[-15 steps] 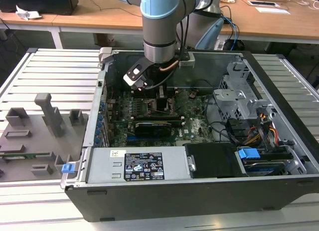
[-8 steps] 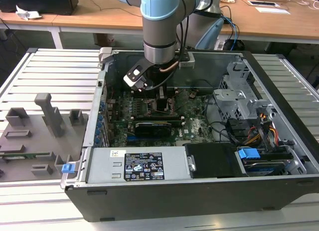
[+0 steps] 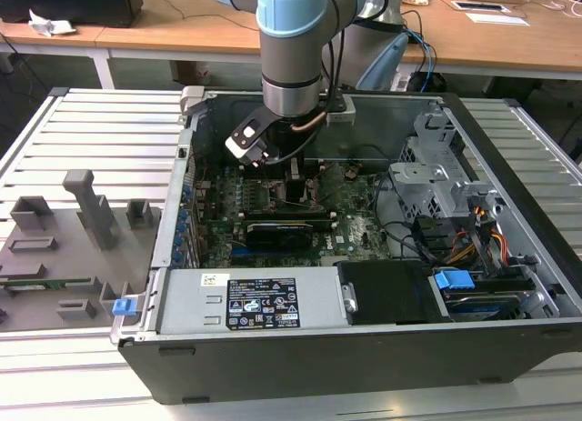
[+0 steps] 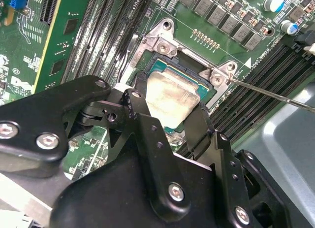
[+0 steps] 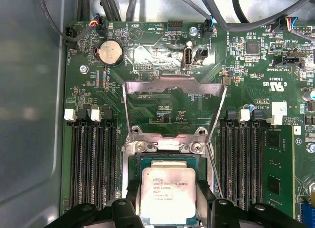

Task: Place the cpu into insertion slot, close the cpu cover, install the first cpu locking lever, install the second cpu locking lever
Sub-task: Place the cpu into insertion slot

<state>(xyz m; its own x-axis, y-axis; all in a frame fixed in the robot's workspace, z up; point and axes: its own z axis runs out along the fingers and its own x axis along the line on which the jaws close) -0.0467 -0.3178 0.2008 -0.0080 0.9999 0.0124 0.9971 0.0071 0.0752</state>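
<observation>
The cpu is a silvery square chip lying flat in or just above the insertion slot, a dark socket with a grey metal rim on the green board. My gripper reaches down into the computer case and its black fingers stand open around two opposite edges of the chip, not gripping it. In the first wrist view the cpu sits between the fingers, with the insertion slot around it. The cpu cover stands swung up and open behind the socket. A thin wire locking lever sticks out, unlatched.
Black memory slots flank the socket on both sides. A coin battery and cables lie beyond the cover. A drive cage and a power supply fill the case. Grey fixtures stand on the exterior view's left.
</observation>
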